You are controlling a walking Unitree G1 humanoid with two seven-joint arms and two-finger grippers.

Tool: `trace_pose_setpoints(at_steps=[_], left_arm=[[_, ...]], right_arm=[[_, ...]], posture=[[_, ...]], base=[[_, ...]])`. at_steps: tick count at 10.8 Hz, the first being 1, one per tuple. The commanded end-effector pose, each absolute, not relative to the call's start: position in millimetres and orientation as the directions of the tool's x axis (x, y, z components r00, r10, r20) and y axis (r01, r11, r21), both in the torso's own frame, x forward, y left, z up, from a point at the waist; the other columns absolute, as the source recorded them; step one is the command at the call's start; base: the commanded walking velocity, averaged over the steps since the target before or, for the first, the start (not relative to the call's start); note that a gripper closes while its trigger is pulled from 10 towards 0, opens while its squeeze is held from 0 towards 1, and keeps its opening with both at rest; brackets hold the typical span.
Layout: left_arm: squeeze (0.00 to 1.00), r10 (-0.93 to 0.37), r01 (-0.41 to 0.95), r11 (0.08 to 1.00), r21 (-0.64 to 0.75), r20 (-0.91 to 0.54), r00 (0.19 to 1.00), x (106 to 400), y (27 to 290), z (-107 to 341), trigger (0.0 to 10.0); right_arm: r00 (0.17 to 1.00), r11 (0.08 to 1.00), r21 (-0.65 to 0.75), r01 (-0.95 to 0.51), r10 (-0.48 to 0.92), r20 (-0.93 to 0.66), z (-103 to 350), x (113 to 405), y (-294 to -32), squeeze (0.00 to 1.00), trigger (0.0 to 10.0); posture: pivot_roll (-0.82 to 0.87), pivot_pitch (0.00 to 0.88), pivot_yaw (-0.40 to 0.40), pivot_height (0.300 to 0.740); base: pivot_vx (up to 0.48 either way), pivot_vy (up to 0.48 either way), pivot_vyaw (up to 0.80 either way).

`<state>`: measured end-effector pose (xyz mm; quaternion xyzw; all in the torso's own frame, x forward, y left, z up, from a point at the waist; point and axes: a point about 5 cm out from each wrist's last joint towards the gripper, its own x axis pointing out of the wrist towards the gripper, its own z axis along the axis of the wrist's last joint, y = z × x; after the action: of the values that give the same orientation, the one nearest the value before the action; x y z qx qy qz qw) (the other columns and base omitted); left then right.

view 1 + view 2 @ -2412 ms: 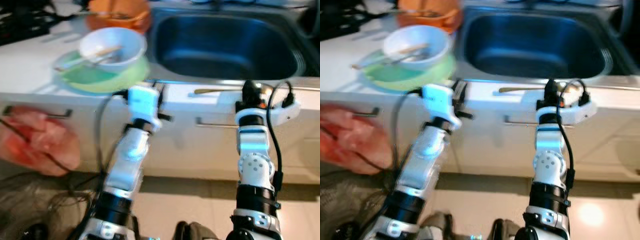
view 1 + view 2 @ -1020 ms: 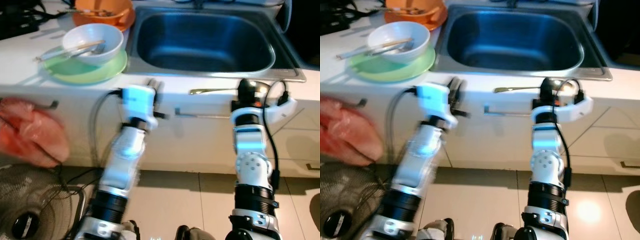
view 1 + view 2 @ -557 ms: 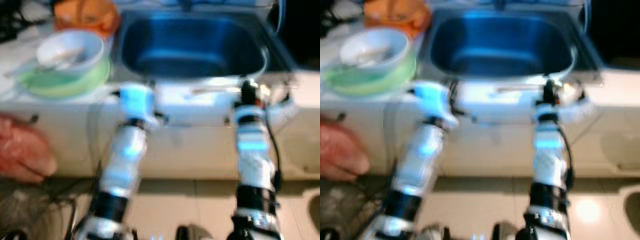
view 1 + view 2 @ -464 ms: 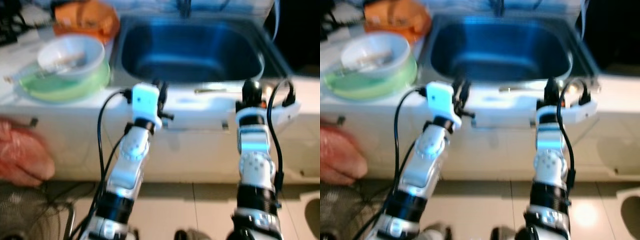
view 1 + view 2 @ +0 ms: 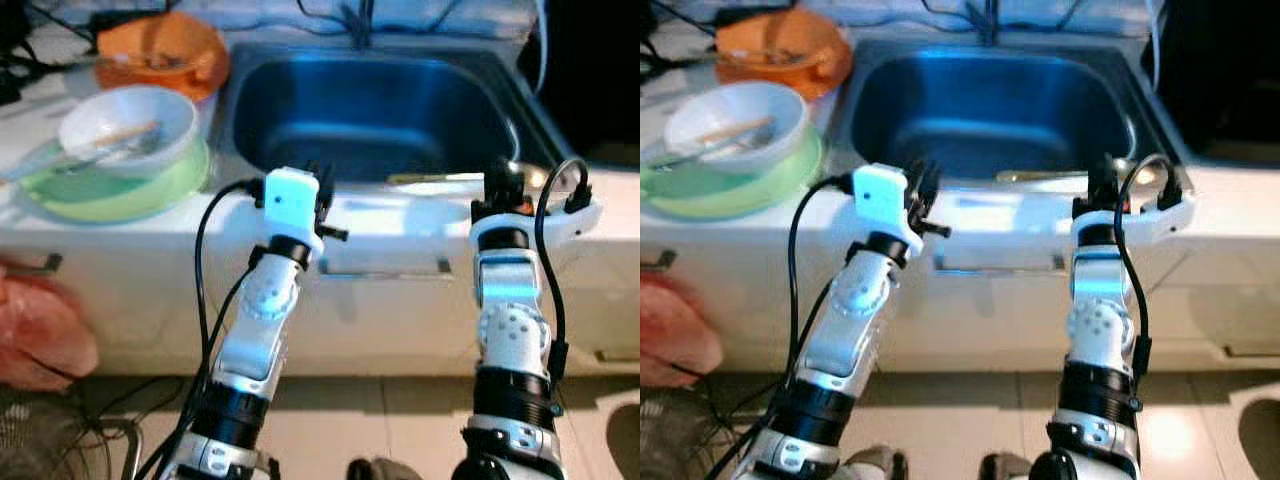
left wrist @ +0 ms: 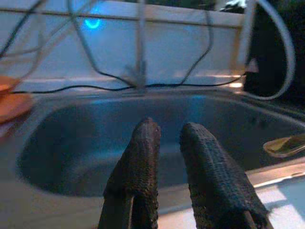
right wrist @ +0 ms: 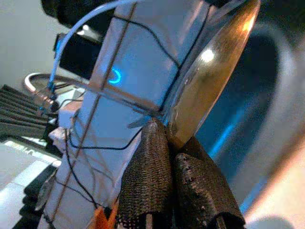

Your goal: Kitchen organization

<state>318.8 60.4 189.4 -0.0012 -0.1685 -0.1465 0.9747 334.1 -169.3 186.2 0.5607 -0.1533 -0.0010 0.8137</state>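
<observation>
Right gripper (image 7: pixel 167 143) pinched a shiny metal ladle (image 7: pixel 209 76) at the front rim of the steel sink (image 5: pixel 370 100).

The ladle's handle lay along the rim toward the left gripper (image 6: pixel 167 138), whose fingers stood slightly apart and empty. Since the earlier frames the view had shifted, the red bag sliding toward the left edge. No writing was legible.
</observation>
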Motion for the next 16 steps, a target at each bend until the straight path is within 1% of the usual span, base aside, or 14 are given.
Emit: trace_pose_setpoints(at_steps=[1, 10, 11, 13, 15, 16], left_arm=[[0.0, -0.268, 0.266, 0.963, 0.051, 0.322, 0.908, 319.3, 66.0, 187.7, 10.0], [0.0, -0.262, 0.26, 0.964, 0.048, 0.322, 0.91, 319.5, 66.5, 187.4, 10.0], [0.0, -0.264, 0.264, 0.963, 0.045, 0.323, 0.909, 319.2, 65.8, 187.3, 10.0], [0.0, -0.288, 0.287, 0.956, 0.052, 0.323, 0.901, 318.4, 62.0, 186.7, 10.0], [0.0, -0.288, 0.287, 0.957, 0.054, 0.323, 0.901, 318.9, 62.0, 187.0, 10.0], [0.0, -0.289, 0.287, 0.956, 0.056, 0.323, 0.901, 319.5, 61.9, 187.2, 10.0]], right_arm=[[0.947, 0.362, 0.91, -0.203, -0.161, 0.276, 194.4, 334.8, -164.3, 0.0, 10.0], [0.946, 0.358, 0.911, -0.204, -0.166, 0.277, 197.4, 336.8, -165.4, 0.0, 10.0], [0.946, 0.362, 0.911, -0.2, -0.17, 0.275, 197.5, 337.5, -166.1, 0.0, 10.0], [0.946, 0.432, 0.883, -0.185, -0.165, 0.279, 203.0, 347.3, -168.1, 0.0, 10.0], [0.937, 0.56, 0.81, -0.173, -0.16, 0.311, 213.3, 359.0, -174.3, 0.0, 10.0], [0.925, 0.711, 0.685, -0.157, -0.138, 0.355, 223.7, 366.7, -176.3, 0.0, 10.0]], posture=[[0.13, 0.165, -0.031, 0.74], [0.13, 0.172, -0.035, 0.74], [0.13, 0.171, -0.036, 0.74], [0.12, 0.171, -0.037, 0.74], [0.13, 0.165, -0.039, 0.74], [0.13, 0.161, -0.039, 0.74]], base=[[0.3, 0.0, 0.0], [0.297, 0.0, 0.0], [0.0, 0.0, 0.0], [0.0, 0.0, 0.0], [0.0, 0.0, 0.0], [0.0, 0.0, 0.0]])
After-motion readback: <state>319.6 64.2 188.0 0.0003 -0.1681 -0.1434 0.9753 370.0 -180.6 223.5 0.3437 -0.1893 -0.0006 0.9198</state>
